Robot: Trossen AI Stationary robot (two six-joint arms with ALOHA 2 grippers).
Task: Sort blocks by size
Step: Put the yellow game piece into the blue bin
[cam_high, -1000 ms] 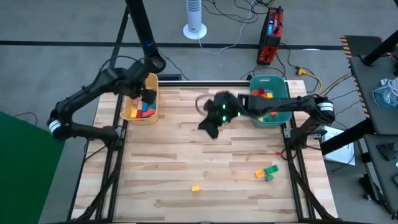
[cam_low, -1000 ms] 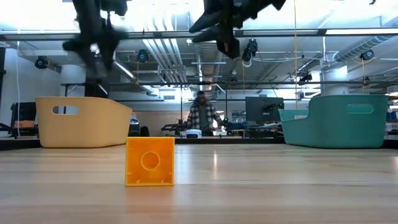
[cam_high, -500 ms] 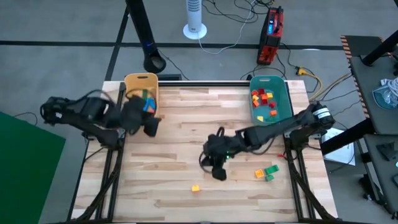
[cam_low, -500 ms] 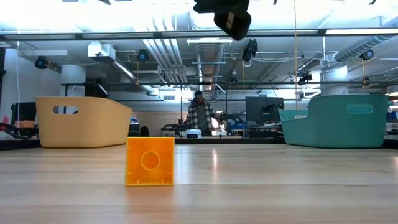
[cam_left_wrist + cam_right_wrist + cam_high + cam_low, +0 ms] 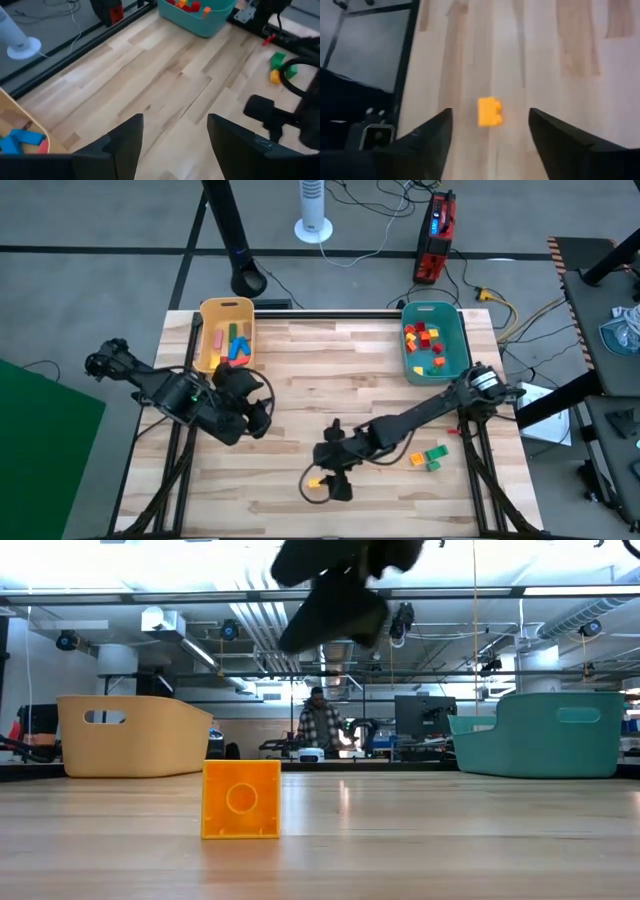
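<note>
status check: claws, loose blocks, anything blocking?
Right claw open, over the orange block. Left claw open, empty, above the table near the yellow bin. Path clear.

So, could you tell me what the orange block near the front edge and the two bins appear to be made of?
The orange block looks like moulded plastic: smooth, evenly coloured faces, crisp edges and a round stud mark. The yellow bin and teal bin also look like plastic, matte, with rounded walls and cut-out handles. That is judged from looks alone.
</note>
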